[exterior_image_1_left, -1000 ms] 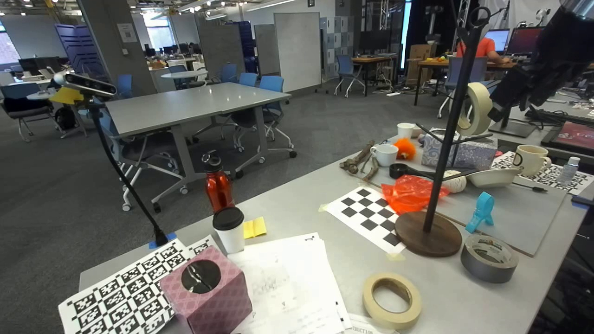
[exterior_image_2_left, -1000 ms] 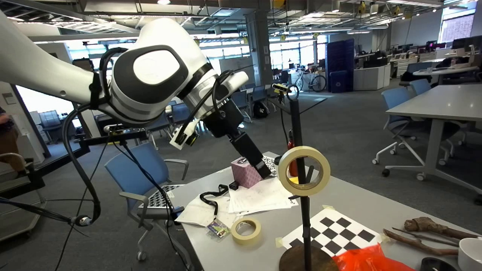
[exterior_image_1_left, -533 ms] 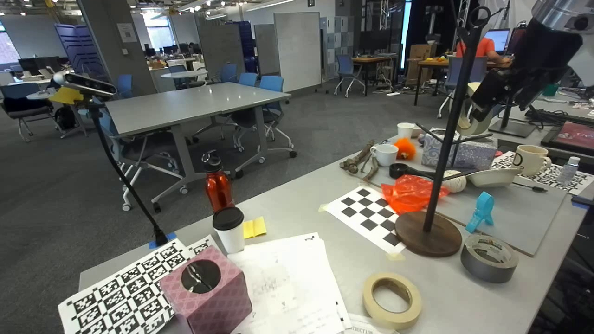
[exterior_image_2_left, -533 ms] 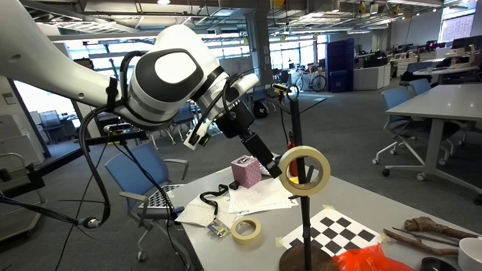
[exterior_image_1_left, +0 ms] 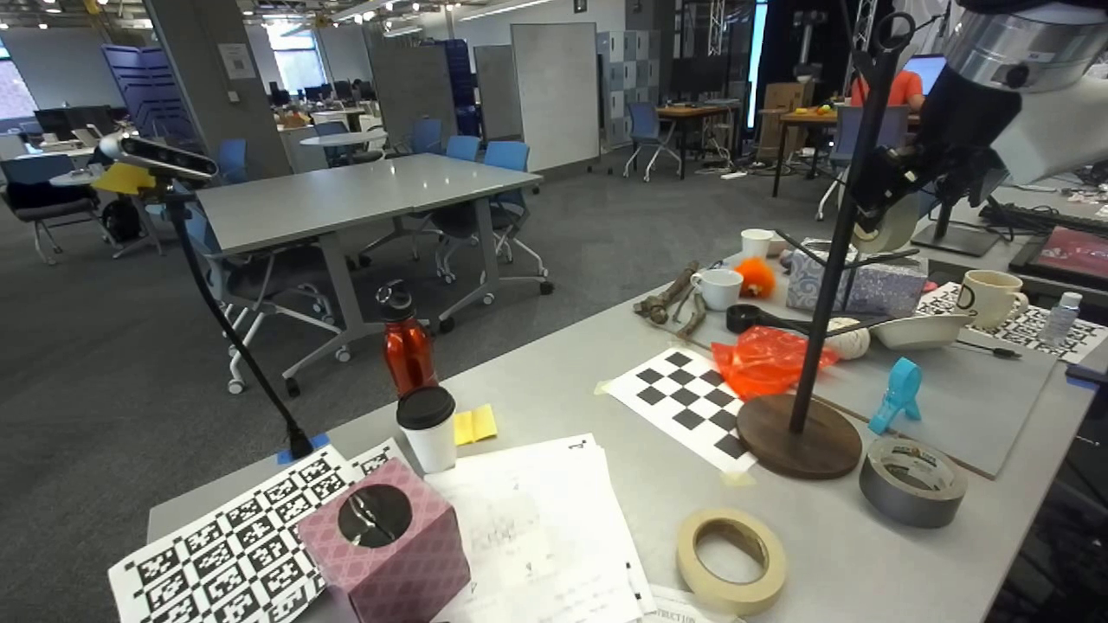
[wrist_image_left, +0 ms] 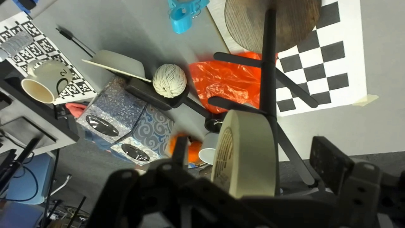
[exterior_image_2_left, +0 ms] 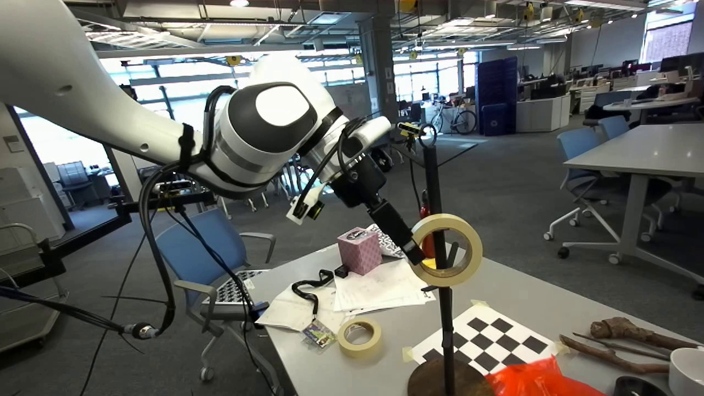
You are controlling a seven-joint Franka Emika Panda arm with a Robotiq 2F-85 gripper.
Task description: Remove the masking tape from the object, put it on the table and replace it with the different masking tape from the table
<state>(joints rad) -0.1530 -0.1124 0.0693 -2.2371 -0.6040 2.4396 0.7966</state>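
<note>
A cream masking tape roll (exterior_image_2_left: 474,250) hangs on an arm of a black stand (exterior_image_2_left: 447,324) with a round wooden base (exterior_image_1_left: 801,441). The roll also shows partly behind my gripper (exterior_image_1_left: 922,203) in an exterior view (exterior_image_1_left: 898,229). In the wrist view the roll (wrist_image_left: 253,152) stands between my two open fingers (wrist_image_left: 254,155), with a gap on each side. A fingertip overlaps the roll's left edge in an exterior view (exterior_image_2_left: 416,254). A second masking tape roll (exterior_image_1_left: 740,597) lies flat on the table, also seen in an exterior view (exterior_image_2_left: 360,350).
More stand arms (wrist_image_left: 297,87) stick out near the roll. A grey duct tape roll (exterior_image_1_left: 917,504), a blue clamp (exterior_image_1_left: 900,394), a red plastic bag (wrist_image_left: 227,80) and a checkered sheet (exterior_image_2_left: 489,338) lie around the base. A pink tissue box (exterior_image_1_left: 389,554) stands farther along the table.
My gripper has moved toward the hanging roll, leftward in an exterior view, until the roll is between its fingers. Both masking tape rolls and the stand have not moved.
</note>
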